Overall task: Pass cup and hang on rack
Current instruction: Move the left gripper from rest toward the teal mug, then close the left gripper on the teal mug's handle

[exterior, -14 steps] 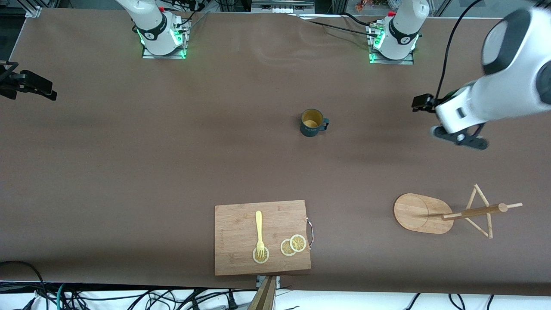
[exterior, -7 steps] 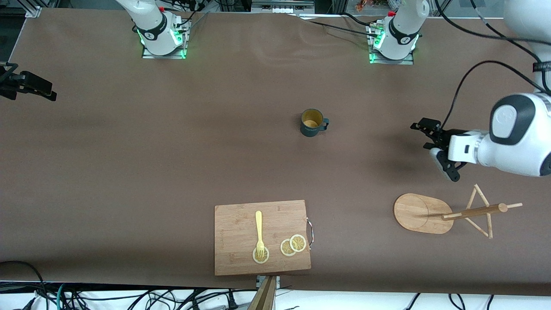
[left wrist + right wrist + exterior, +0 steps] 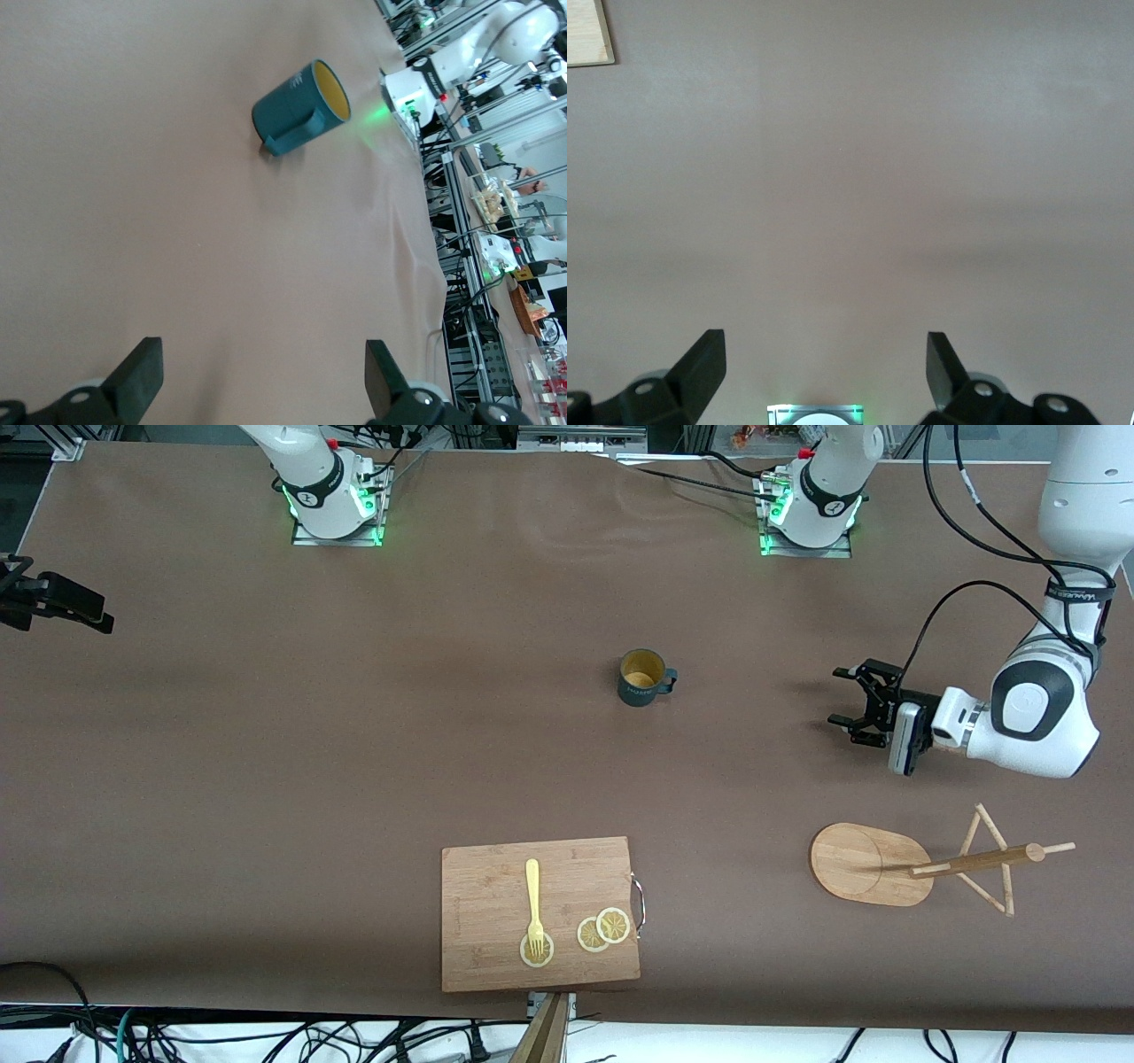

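The dark teal cup (image 3: 645, 677) stands upright on the brown table near its middle, with its handle toward the left arm's end. It also shows in the left wrist view (image 3: 299, 106), well clear of the fingers. My left gripper (image 3: 846, 698) is open and empty over bare table, between the cup and the left arm's end, with its jaws pointing toward the cup (image 3: 263, 376). The bamboo rack (image 3: 873, 864) stands near the left arm's end. My right gripper (image 3: 104, 618) waits open at the right arm's end of the table (image 3: 824, 363).
A wooden cutting board (image 3: 540, 912) with a yellow fork (image 3: 533, 899) and lemon slices (image 3: 602, 930) lies near the table's front edge; its corner shows in the right wrist view (image 3: 585, 31). The arm bases (image 3: 332, 505) stand along the back edge.
My left arm has swung down from high at the table's end. Its gripper now sits low and level, turned toward the cup. The cup, the rack and the right gripper have not moved.
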